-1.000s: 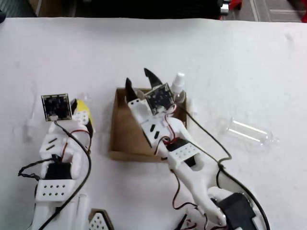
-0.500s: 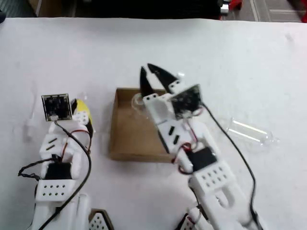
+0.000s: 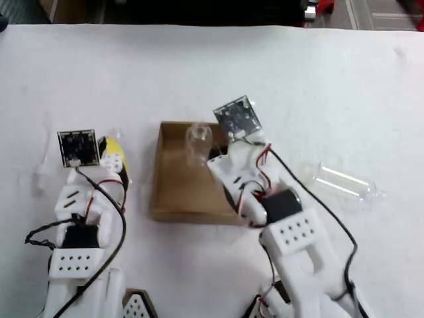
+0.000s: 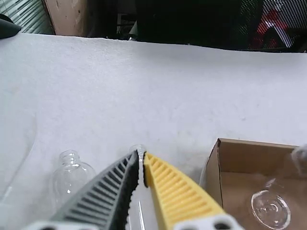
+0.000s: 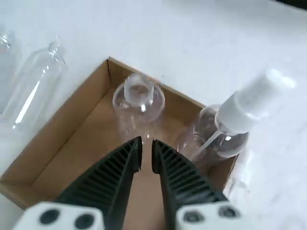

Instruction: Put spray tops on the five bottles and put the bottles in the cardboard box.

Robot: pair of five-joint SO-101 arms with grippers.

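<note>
Cardboard box (image 3: 171, 189), right tool (image 5: 146, 143) pulled back over it, now closed.

Likely a robotics lab: white-covered table (image 3: 344, 73) bearing wired robot arms (image 3: 76, 262).

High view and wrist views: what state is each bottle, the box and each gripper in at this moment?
cardboard box: open-topped, two bottles standing inside.
open bottle: upright in the box, no spray top.
sprayer bottle: upright in the box's corner, spray top on.
lying bottle: on its side on the table, uncapped.
table bottle: on its side outside the box, uncapped.
left gripper: shut.
right gripper: shut, empty, over the box.
</note>
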